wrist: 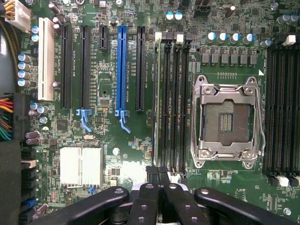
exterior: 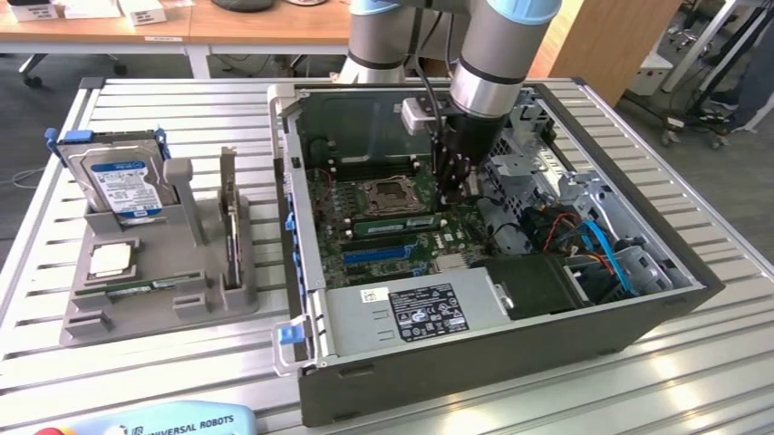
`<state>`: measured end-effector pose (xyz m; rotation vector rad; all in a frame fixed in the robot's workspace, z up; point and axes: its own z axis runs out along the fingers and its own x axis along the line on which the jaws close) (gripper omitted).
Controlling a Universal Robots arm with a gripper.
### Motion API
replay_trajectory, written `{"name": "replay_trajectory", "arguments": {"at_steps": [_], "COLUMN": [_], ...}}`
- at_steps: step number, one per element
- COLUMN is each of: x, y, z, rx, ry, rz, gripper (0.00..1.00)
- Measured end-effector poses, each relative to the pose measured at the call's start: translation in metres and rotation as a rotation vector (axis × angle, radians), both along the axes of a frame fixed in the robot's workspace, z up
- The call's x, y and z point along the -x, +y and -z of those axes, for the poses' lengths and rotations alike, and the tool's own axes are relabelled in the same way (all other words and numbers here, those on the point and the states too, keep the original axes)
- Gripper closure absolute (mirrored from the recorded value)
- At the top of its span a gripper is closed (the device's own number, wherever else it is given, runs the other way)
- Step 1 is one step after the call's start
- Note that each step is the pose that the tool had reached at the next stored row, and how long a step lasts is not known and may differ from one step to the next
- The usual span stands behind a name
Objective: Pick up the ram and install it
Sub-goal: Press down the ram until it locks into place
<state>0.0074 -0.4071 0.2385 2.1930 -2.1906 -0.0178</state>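
Already the gripper is down inside the case, just above the board and beside the empty socket. Its jaws are pressed together. In the wrist view the fingertips meet right at the near end of the memory slots, and a thin green edge that looks like a ram stands in the slot nearest them, its long axis running straight away from the jaws along the slot. Whether the tips are touching it cannot be told.

Counted: one more ram stands on its long edge in the grey holder, well apart from the case on the exterior view's left. That holder also carries one drive standing upright and one square chip between drive and ram. One arm works here.
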Motion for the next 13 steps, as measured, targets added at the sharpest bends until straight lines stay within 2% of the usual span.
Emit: {"name": "replay_trajectory", "arguments": {"at_steps": [3, 6, 13], "x": [0.0, -0.0001, 0.0], "y": [0.0005, 0.0032, 0.0033], "z": [0.0002, 0.0007, 0.003], "rx": [-0.0003, -0.0003, -0.0001], "ry": [-0.0001, -0.0001, -0.0001], "rz": [0.0, 0.0, 0.0], "gripper": [0.9, 0.9, 0.9]}}
